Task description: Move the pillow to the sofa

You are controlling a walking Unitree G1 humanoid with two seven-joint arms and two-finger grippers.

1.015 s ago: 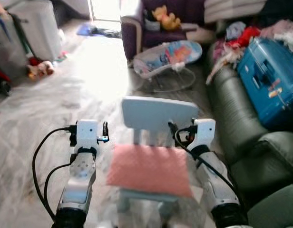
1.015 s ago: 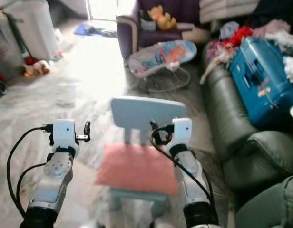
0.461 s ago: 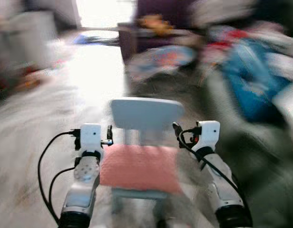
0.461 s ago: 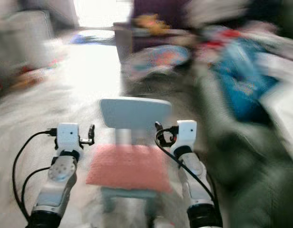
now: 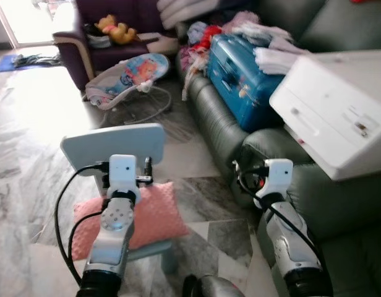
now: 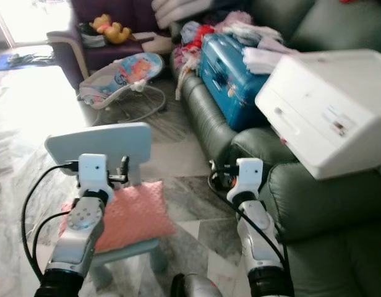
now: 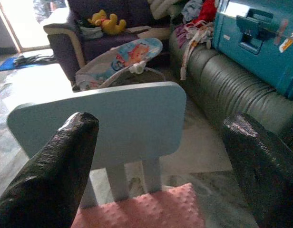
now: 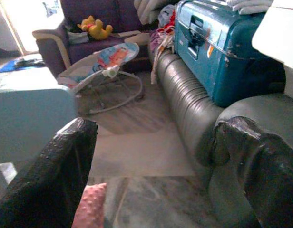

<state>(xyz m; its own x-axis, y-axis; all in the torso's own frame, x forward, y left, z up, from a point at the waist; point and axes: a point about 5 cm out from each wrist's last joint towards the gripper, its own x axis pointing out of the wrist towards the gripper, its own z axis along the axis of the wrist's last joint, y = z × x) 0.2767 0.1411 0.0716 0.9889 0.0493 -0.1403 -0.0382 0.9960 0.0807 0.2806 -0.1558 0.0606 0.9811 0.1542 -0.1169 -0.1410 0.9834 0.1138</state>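
Note:
A pink pillow (image 5: 144,218) lies on the seat of a small light-blue chair (image 5: 113,144), low on my left. My left gripper (image 5: 125,177) hovers just above the pillow's rear edge, in front of the chair back (image 7: 113,122), open with nothing between its fingers (image 7: 56,175). My right gripper (image 5: 260,179) is open and empty, held over the floor beside the dark green sofa (image 5: 339,204), right of the chair. A corner of the pillow (image 8: 89,214) shows past one right finger.
On the sofa sit a blue suitcase (image 5: 240,68), a big white box (image 5: 333,105) and heaped clothes (image 5: 209,34). A baby bouncer (image 5: 125,74) and a purple armchair (image 5: 110,43) with a yellow toy stand behind the chair. Marble floor lies between chair and sofa.
The camera has swung to the right, so the chair and pillow now sit lower left and the sofa is nearer. Both arms keep the same raised pose, grippers open.

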